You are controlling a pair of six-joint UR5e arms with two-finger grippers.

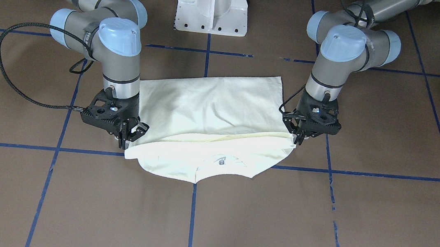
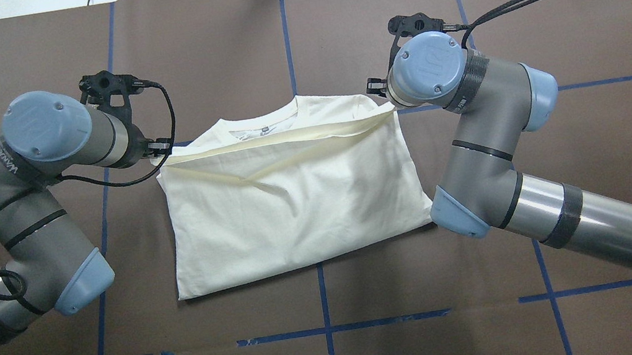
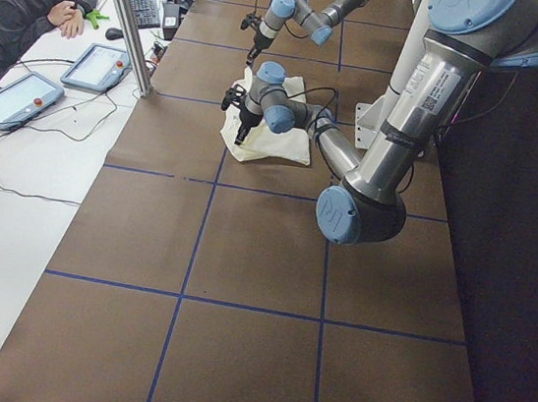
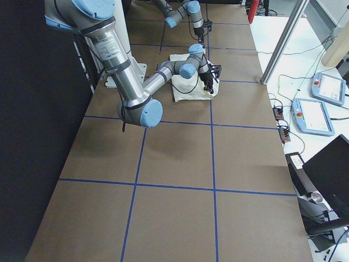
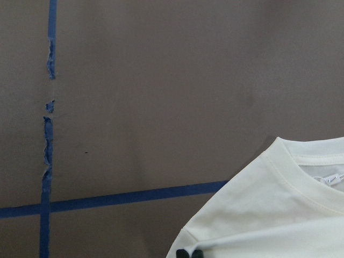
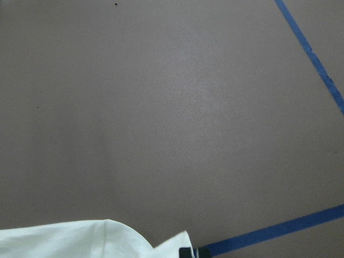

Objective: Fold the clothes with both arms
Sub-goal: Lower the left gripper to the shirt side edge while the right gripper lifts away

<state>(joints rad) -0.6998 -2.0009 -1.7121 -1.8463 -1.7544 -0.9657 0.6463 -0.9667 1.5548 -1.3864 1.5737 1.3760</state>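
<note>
left gripper point(image 1: 299, 137) and right gripper point(image 1: 129, 132) each pinch the t-shirt point(image 1: 213, 106) hem mid-fold; next, i'd guess, lay it at the collar and release.

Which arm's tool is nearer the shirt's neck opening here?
Left. The left tool pinches the T-shirt at the folded edge's end closer to the neck opening; the right tool pinches the opposite end, farther off.

Legible text: none.
1. Neck label point(image 1: 222, 162), inside the collar of the T-shirt point(image 1: 205, 105): dark print, too small to read.
2. White lettering point(image 2: 5, 160), on the left arm point(image 2: 30, 233) beside the T-shirt: blurred.
3. Sticker point(image 3: 426, 78), same arm, farther from the T-shirt: unreadable.
</note>
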